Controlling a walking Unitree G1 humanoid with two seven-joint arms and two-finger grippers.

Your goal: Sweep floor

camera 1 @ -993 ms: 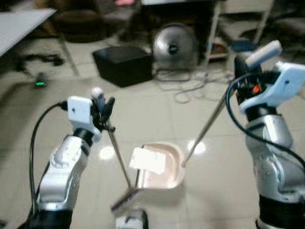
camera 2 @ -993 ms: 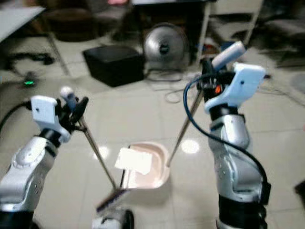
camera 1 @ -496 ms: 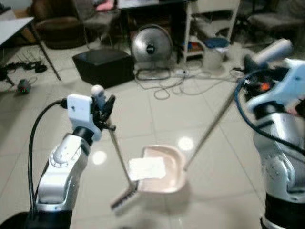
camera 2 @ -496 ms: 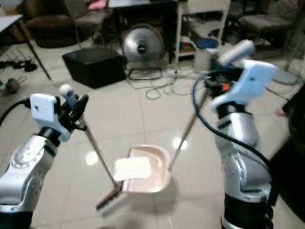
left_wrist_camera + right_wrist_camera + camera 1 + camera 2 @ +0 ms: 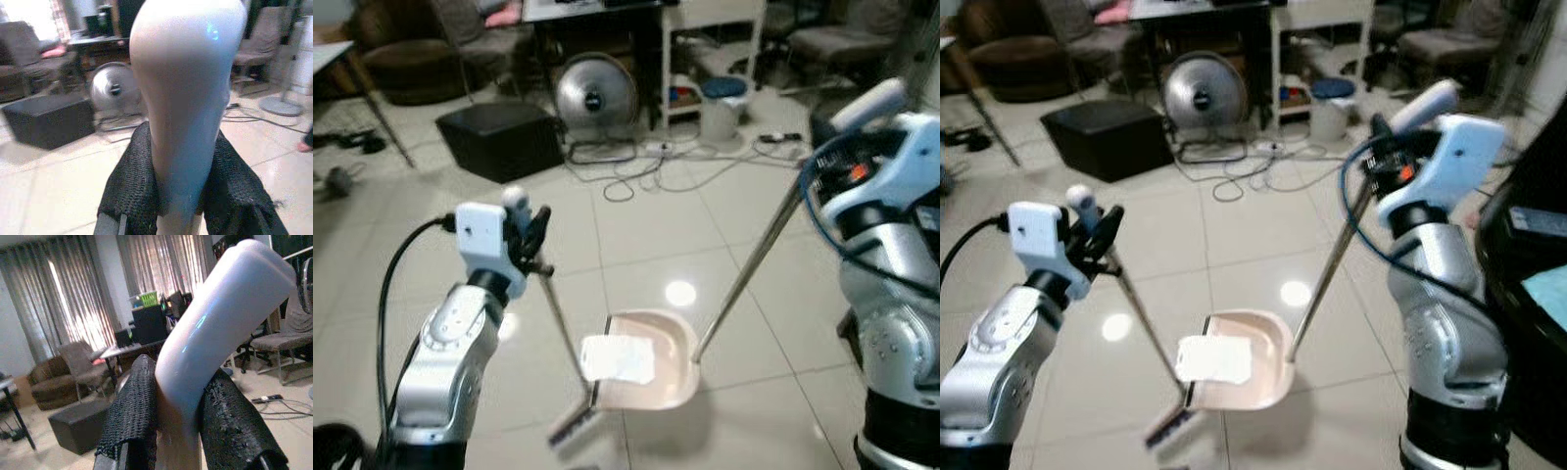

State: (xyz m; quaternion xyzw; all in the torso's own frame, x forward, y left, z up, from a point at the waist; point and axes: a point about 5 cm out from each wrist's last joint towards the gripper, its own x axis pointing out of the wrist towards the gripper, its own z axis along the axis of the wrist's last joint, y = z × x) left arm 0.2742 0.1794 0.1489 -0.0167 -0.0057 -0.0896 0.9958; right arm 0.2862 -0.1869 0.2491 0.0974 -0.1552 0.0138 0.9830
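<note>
Camera's swinging, so the fan and black box are drifting left; broom (image 5: 560, 345) and dustpan (image 5: 651, 362) are keeping their pose. Left tool (image 5: 180, 196) is clamping the broom handle, right tool (image 5: 176, 431) is clamping the dustpan handle (image 5: 749, 269), keeping the white paper (image 5: 618, 358) cradled over the tile floor (image 5: 646, 235).

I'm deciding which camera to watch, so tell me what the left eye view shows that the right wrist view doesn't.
Left eye view: the pale pink plastic dustpan above the tiled floor with a white crumpled paper in it, and the small dark-bristled brush beside its rim.

Right wrist view: tall curtained windows and a brown armchair.

Both: the right tool clamped on the dustpan's white handle grip, and the black box on the floor.
</note>
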